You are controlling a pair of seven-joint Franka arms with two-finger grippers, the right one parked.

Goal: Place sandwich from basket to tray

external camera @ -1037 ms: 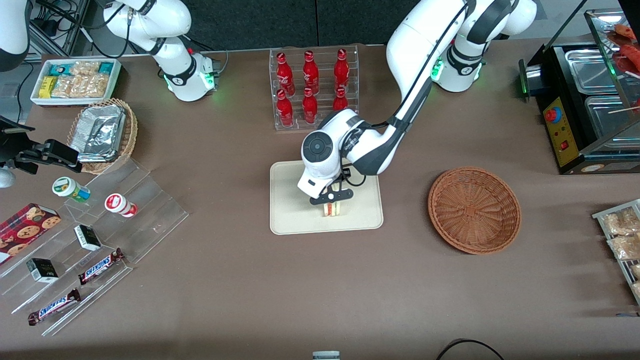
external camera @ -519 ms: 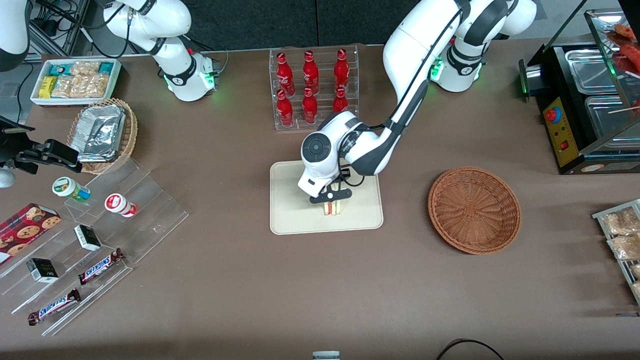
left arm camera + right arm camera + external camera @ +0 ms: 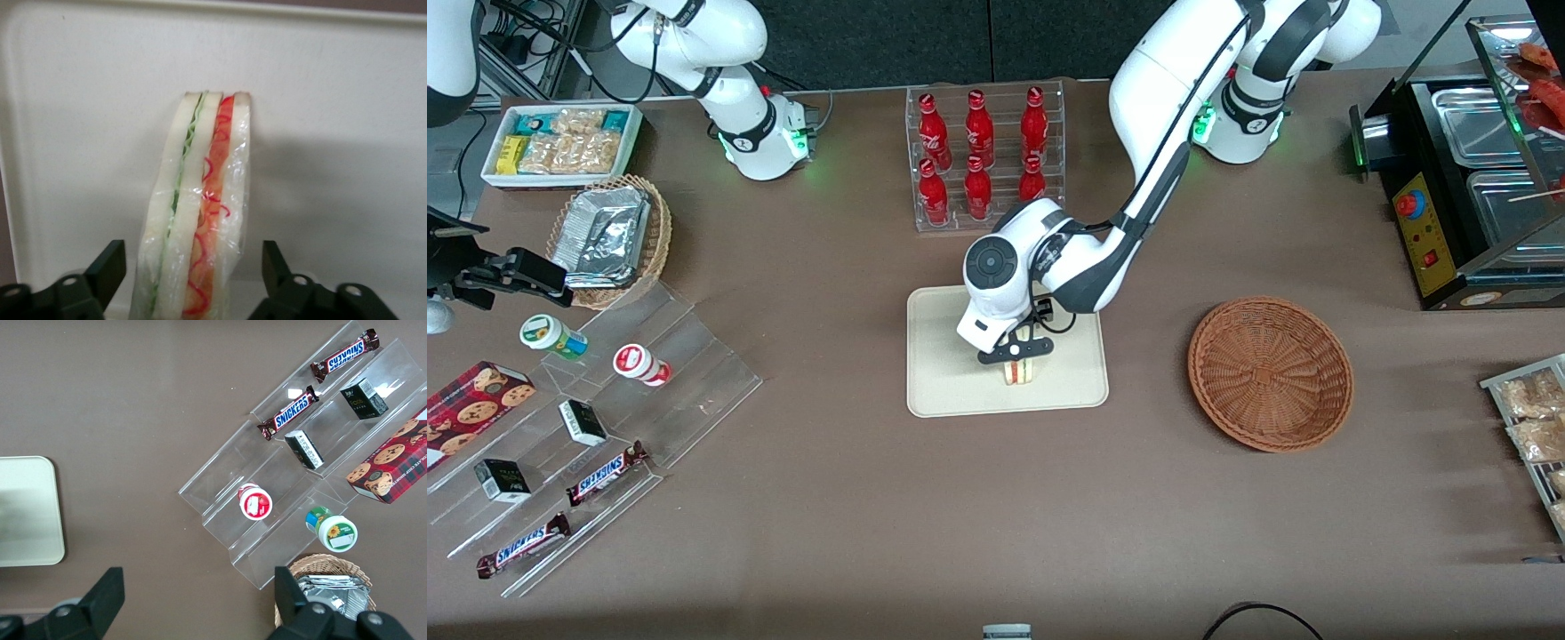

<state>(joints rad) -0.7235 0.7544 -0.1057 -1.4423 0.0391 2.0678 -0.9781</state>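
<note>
The sandwich [image 3: 1017,372] [image 3: 200,213], a plastic-wrapped wedge with green and red filling, stands on its edge on the cream tray [image 3: 943,391] [image 3: 333,100]. My left gripper [image 3: 1016,354] [image 3: 192,263] hangs just above it, open, with one finger on each side of the wedge. In the left wrist view a gap shows between each finger and the wrap. The reddish-brown basket [image 3: 1270,373] sits on the table beside the tray, toward the working arm's end, with nothing in it.
A clear rack of red bottles [image 3: 983,156] stands just farther from the front camera than the tray. A tan basket of foil packs [image 3: 609,236], a white snack bin [image 3: 560,142] and an acrylic stand with snacks [image 3: 605,418] lie toward the parked arm's end. A black display case [image 3: 1476,178] stands at the working arm's end.
The working arm's upper links have shifted very slightly. The gripper and the sandwich stay where they were on the tray.
</note>
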